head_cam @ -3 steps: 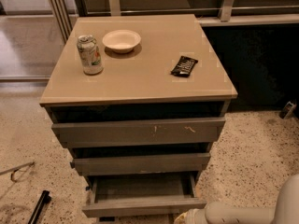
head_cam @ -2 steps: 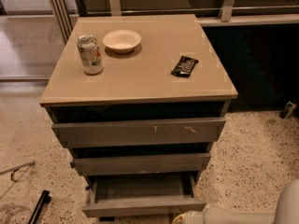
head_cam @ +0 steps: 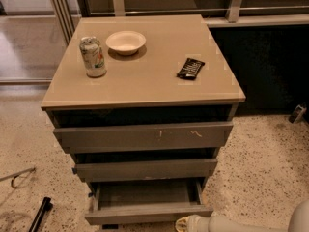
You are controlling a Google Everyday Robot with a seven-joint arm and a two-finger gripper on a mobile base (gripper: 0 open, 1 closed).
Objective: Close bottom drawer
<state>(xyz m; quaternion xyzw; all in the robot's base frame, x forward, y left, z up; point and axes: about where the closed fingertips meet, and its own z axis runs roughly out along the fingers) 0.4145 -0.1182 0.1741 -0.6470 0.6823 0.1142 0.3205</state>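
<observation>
The bottom drawer (head_cam: 148, 213) is the slimmest of three flat grey fronts on a tan-topped cabinet (head_cam: 145, 88). It stands pulled out, and its shallow grey box shows empty from above. The mid-width middle drawer (head_cam: 145, 169) and the widest top drawer (head_cam: 143, 136), which has pale scratch marks, stick out less. My gripper (head_cam: 183, 223) is at the end of the white arm (head_cam: 227, 224) at the bottom edge. It sits low, just in front of the right end of the bottom drawer's front.
On the cabinet top stand a drink can (head_cam: 92, 56), a white bowl (head_cam: 125, 42) and a black packet (head_cam: 190, 68). A black bar (head_cam: 39, 214) and a cable (head_cam: 17, 176) lie on the speckled floor at the left. A dark low wall (head_cam: 263, 66) is at the right.
</observation>
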